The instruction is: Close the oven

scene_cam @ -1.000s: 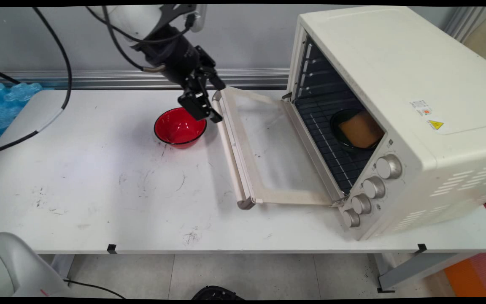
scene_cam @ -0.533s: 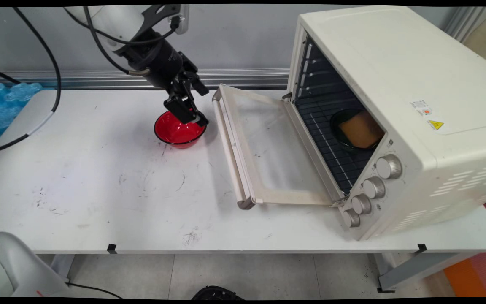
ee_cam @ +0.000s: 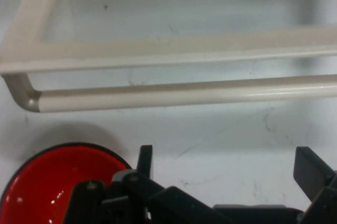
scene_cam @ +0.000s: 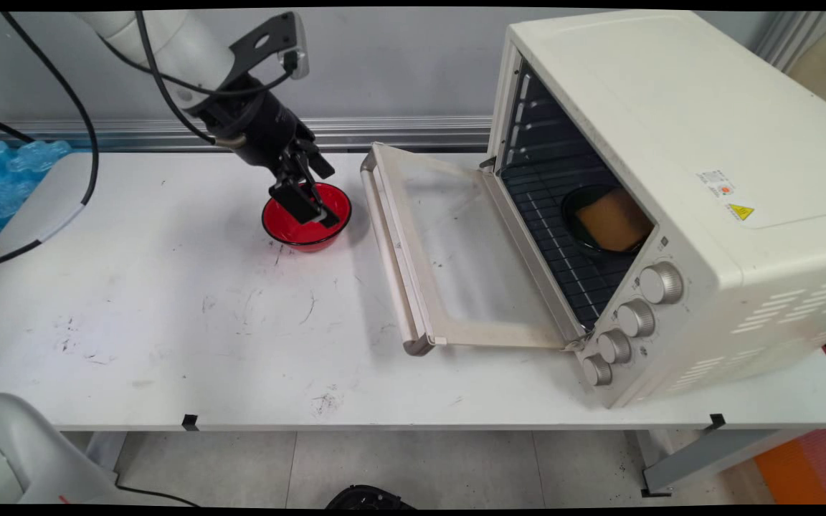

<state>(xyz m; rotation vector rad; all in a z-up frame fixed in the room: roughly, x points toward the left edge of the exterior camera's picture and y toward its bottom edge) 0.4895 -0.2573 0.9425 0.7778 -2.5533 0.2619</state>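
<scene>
The claw (scene_cam: 305, 204), fingers apart and holding nothing, has drifted away from the oven door's handle (scene_cam: 386, 244) and now hangs right over the red bowl (scene_cam: 305, 217) beneath it

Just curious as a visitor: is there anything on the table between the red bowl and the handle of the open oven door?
Nothing: both views show bare white table between the red bowl and the door handle.

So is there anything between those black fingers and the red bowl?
Nothing visible. The gripper hangs just over the red bowl, its fingers spread apart and empty. The oven door lies open on the table to the bowl's right, off to the side, not between them.
</scene>
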